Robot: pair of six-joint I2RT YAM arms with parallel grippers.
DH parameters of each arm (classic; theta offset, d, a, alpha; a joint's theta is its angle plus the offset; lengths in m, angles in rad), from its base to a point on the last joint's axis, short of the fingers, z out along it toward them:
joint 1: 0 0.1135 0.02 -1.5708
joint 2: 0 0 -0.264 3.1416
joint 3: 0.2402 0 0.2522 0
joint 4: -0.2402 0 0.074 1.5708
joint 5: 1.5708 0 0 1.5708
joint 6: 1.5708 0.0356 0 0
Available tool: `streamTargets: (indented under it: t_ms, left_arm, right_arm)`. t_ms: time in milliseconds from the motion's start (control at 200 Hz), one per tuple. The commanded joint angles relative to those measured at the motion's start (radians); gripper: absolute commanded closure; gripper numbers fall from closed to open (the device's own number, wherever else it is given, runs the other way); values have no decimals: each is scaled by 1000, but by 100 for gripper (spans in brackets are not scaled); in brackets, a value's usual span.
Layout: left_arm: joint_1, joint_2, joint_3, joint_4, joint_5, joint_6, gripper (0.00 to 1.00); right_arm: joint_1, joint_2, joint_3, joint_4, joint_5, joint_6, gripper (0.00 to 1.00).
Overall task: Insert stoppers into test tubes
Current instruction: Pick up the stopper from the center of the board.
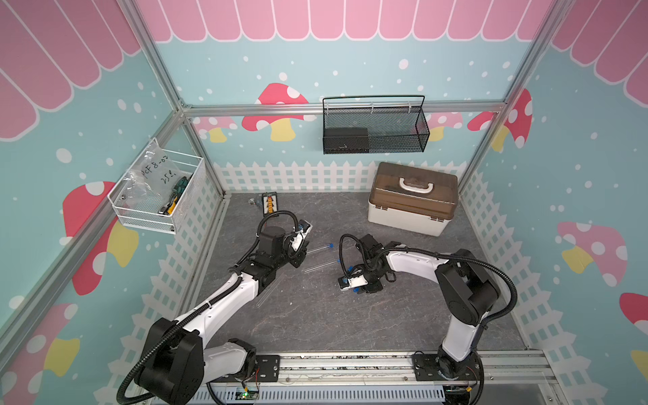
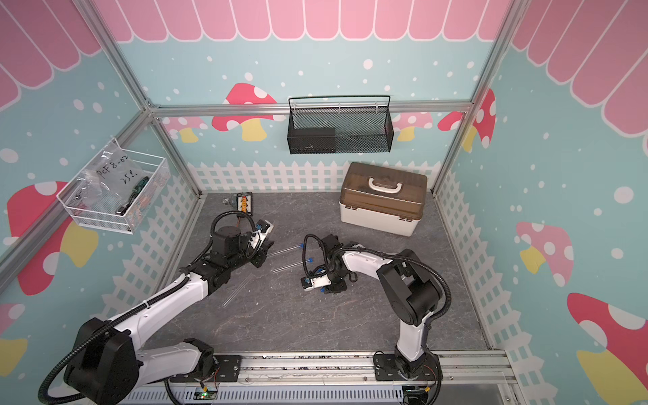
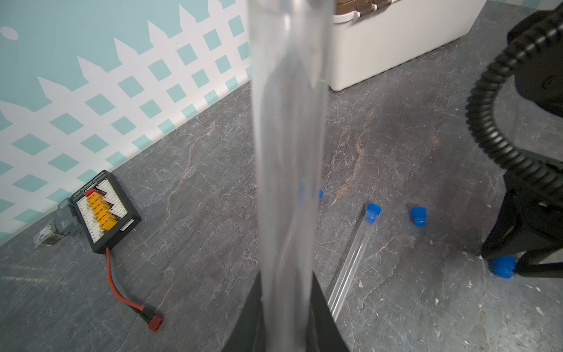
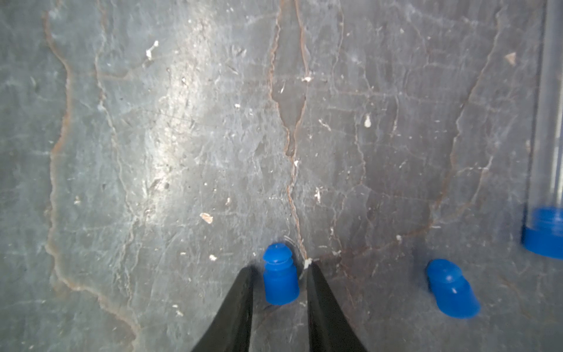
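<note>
In both top views we see the grey stone-patterned table (image 1: 315, 326), with a brown-lidded storage box (image 1: 413, 207) near its far right corner. Left of the table's middle, our left gripper (image 3: 286, 274) has its fingers clenched on a clear test tube (image 3: 289, 137), which the left wrist view shows passing between them. At the table's middle, our right gripper (image 4: 281, 268) has its fingers released, straddling a blue stopper (image 4: 280, 283) on the table without touching it. Two stoppered test tubes (image 1: 317, 249) lie on the table between the arms. An unstoppered tube (image 1: 268, 291) lies beside the left forearm, and a second loose stopper (image 4: 452, 289) lies just beside the right fingers.
</note>
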Motion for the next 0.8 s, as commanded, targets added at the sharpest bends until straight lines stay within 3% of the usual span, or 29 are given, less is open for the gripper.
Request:
streamTargets:
  t_ms: [0,450,795]
  left_arm:
    - [6,-4,-11,8,9,13,100]
    - [5,-10,-16,12,15,18,100]
    - [4,-47,-59,79,15,43,100]
  right_arm:
    - [9,35,10,-39,16,-31,74]
    - [26,49,4,-42,47,-39,82]
    - [32,-19,-21,3,22,-3,86]
